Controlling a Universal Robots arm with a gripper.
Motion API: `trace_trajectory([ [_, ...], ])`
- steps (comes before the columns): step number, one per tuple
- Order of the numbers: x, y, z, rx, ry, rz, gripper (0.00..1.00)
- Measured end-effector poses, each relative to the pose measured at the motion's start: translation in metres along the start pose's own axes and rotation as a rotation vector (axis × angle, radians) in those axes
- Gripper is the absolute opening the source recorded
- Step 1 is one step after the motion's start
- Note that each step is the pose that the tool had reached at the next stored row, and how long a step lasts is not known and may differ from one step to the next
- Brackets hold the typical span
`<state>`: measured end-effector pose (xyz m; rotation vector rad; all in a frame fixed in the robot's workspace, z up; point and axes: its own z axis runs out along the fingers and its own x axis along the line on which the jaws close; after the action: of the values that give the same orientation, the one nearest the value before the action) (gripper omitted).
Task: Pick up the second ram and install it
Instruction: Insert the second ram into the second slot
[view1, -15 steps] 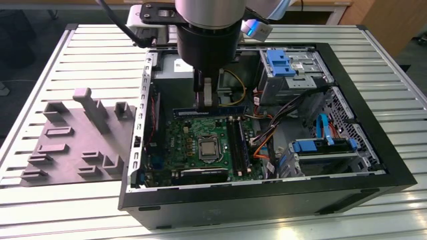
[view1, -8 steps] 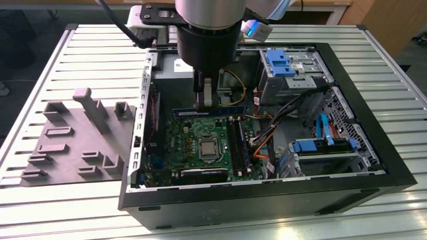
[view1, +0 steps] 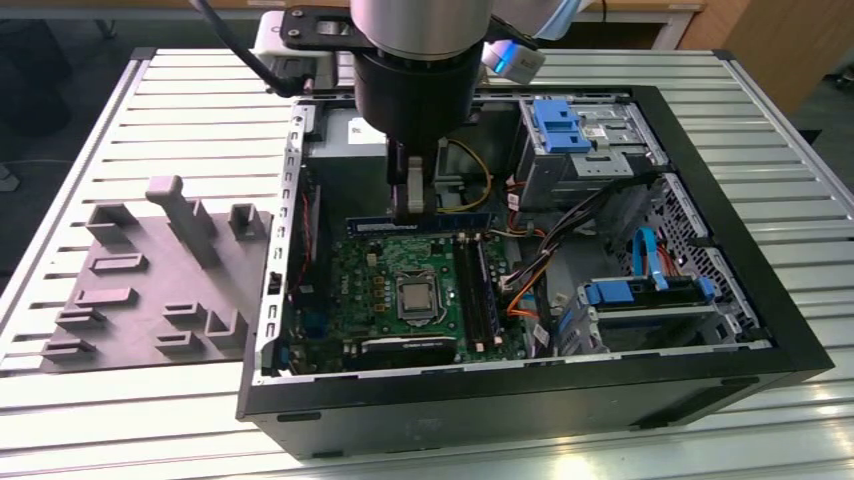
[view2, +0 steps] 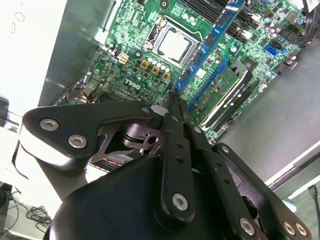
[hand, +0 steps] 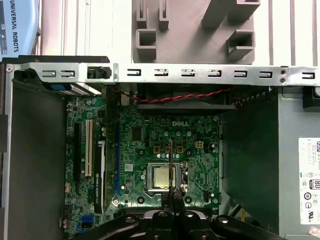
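My gripper (view1: 411, 210) hangs inside the open computer case, shut on the second ram (view1: 378, 226). The ram is a slim blue-green stick held level just above the motherboard's far edge. In the second wrist view the ram (view2: 207, 47) runs out from my gripper (view2: 172, 101), showing its row of black chips over the board. It appears edge-on as a thin line (hand: 170, 160) above the processor socket (hand: 163, 176) in the first wrist view. The long black memory slots (view1: 473, 285) lie toward the exterior view's right of the socket (view1: 416, 297), and the stick sits crosswise to them.
The black case wall (view1: 534, 395) rings the motherboard. Blue drive cages (view1: 561, 125) and orange and black cables (view1: 534, 270) crowd the exterior view's right. A grey moulded tray (view1: 147, 290) with raised blocks sits on the ribbed metal table (view1: 80, 400) to the left.
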<state>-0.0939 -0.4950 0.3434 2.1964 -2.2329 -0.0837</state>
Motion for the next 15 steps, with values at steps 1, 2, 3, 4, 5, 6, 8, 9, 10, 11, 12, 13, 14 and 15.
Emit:
trace_trajectory([
  [1,0.0000,0.0000,0.0000,0.0001,-0.0002,0.004,0.11],
  [2,0.0000,0.0000,0.0000,0.0002,-0.0004,0.009,0.11],
  [3,0.0000,0.0000,0.0000,0.0003,-0.0005,0.014,0.11],
  [4,0.0000,0.0000,0.0000,0.0005,-0.0008,0.019,0.11],
  [5,0.0000,0.0000,0.0001,0.0007,-0.0010,0.023,0.11],
  [6,0.0000,0.0000,0.0001,0.0008,-0.0012,0.028,0.11],
  [8,0.0000,0.0000,0.0000,0.0010,-0.0015,0.036,0.11],
  [9,0.0000,0.0000,0.0001,0.0012,-0.0018,0.041,0.11],
  [10,0.0000,0.0000,0.0001,0.0013,-0.0020,0.045,0.11],
  [11,0.0000,0.0000,0.0001,0.0015,-0.0022,0.050,0.11],
  [12,0.0000,0.0000,0.0001,0.0016,-0.0023,0.054,0.11],
  [13,0.0000,0.0000,0.0001,0.0018,-0.0025,0.059,0.11],
  [14,0.0000,0.0000,0.0001,0.0020,-0.0028,0.064,0.11],
  [15,0.0000,0.0000,0.0001,0.0021,-0.0031,0.070,0.11],
])
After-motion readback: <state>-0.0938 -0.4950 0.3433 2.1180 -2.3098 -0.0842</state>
